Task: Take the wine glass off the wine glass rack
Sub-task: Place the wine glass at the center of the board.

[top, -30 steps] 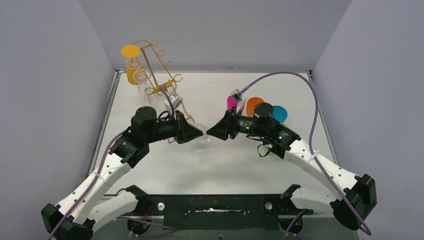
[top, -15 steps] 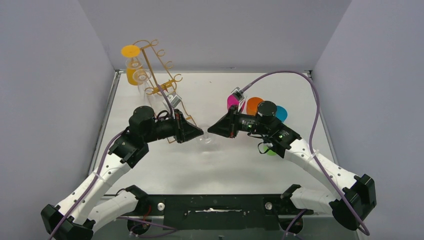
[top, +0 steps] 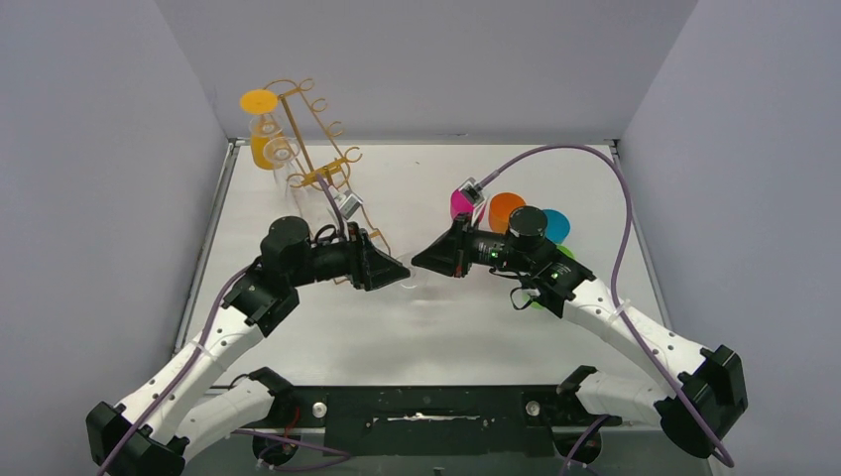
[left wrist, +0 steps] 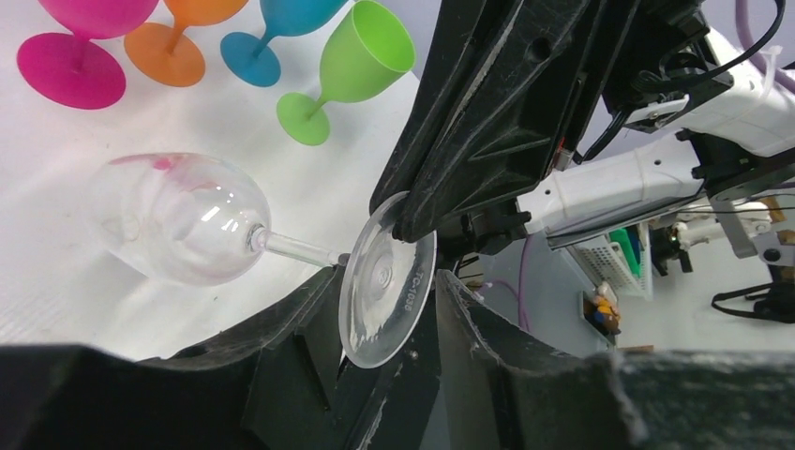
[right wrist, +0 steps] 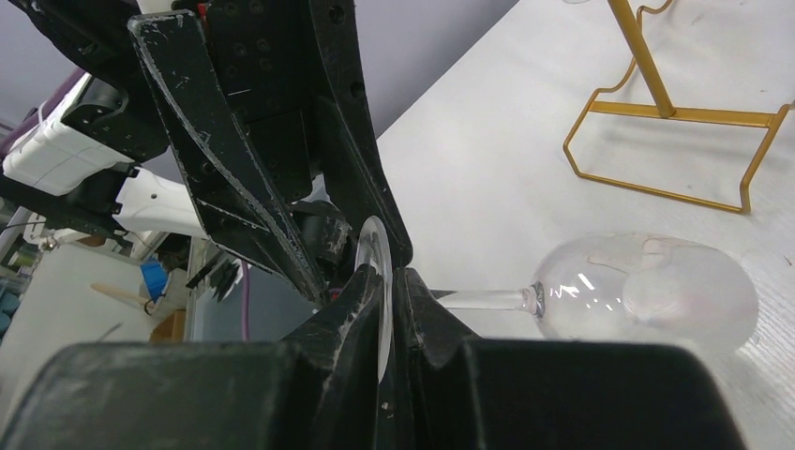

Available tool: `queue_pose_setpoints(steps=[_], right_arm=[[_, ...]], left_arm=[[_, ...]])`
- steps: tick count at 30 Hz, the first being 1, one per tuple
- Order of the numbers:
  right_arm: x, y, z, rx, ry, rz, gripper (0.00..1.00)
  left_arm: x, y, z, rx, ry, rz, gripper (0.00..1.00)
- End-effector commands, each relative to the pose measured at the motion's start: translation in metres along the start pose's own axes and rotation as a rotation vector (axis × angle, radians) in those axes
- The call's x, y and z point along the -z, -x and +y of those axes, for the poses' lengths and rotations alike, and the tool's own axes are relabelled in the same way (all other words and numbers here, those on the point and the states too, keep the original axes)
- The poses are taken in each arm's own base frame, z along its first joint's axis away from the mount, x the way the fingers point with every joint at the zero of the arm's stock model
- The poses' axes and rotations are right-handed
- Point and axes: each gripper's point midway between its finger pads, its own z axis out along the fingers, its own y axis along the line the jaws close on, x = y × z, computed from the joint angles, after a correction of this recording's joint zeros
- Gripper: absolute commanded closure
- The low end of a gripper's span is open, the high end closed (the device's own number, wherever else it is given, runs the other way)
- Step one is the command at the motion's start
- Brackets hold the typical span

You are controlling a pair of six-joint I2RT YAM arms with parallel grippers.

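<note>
White tabletop between grey walls: a clear wine glass is held upside down in the air, off the wine glass rack, a short way in front of the rack's rectangular wire base. Its long axis runs roughly upright, with the bowl hanging clear of the table at the lower end and the foot at the top, lying roughly level. Both arms meet at that foot. The right gripper has its fingers pinched tight on the rim of the disc. The left gripper has its fingers parted on either side of the same disc, with a gap showing on each face. To the right of the rack, four coloured glasses stand upright: pink, orange, blue and green.
</note>
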Motion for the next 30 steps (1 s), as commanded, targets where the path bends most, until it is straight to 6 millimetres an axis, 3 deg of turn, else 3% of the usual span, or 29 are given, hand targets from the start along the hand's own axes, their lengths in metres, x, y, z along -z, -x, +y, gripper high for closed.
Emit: queue_pose_setpoints(steps=[1,8,14,17,20,25,28,30], right_arm=[[0.005,0.037,0.02,0.116,0.044,-0.159,1.0],[0.005,0.039,0.024,0.121,0.061,-0.174,1.0],[0.011,0.043,0.023,0.127,0.041,-0.206,1.0],[0.011,0.043,0.024,0.129,0.044,-0.206,1.0],[0.01,0.043,0.026,0.125,0.057,-0.202,1.0],[0.009,0.043,0.026,0.123,0.066,-0.211,1.0],[0.008,0.043,0.027,0.124,0.074,-0.208,1.0],[0.007,0.043,0.028,0.123,0.079,-0.203,1.0]], left_arm=[[0.006,0.008,-0.036,-0.001,-0.177,-0.039,0.6],[0.001,-0.001,-0.031,0.056,-0.204,-0.009,0.57],[0.007,0.002,-0.01,0.101,-0.126,-0.008,0.56],[0.01,0.002,-0.004,0.122,-0.127,-0.009,0.61],[0.011,0.009,-0.01,0.125,-0.177,-0.034,0.7],[0.006,0.007,-0.021,0.146,-0.264,-0.006,0.68],[0.001,0.002,-0.017,0.156,-0.258,0.017,0.67],[0.001,0.002,-0.018,0.152,-0.262,0.017,0.73]])
